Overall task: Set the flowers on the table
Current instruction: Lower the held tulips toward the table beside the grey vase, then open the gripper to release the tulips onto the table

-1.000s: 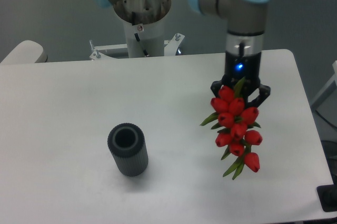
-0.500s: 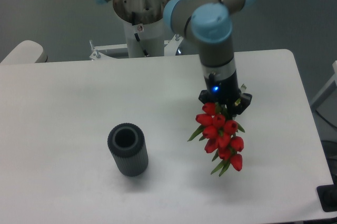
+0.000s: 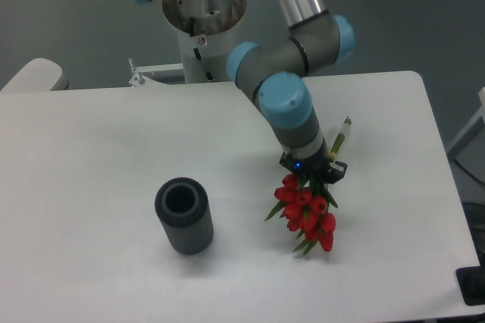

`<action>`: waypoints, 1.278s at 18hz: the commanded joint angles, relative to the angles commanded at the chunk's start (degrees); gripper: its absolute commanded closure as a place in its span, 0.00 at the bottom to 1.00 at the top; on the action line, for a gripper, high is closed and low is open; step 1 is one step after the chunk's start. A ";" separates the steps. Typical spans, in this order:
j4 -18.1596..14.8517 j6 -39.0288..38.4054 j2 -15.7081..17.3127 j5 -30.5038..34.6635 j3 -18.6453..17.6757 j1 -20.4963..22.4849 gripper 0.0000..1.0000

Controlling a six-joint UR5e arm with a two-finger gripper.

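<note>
While the gripper (image 3: 313, 170) is clamping the tulip bunch (image 3: 306, 210) low over the white table (image 3: 98, 141), right of the ribbed vase (image 3: 183, 215), we are judging placement incomplete: the release is outstanding, and contact with the tabletop is unclear.

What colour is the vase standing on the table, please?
The vase is dark grey with a ribbed side; the fixed camera, the only view, shows it clearly.
</note>
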 joint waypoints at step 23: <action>-6.94 1.50 0.26 -31.26 24.43 2.90 0.01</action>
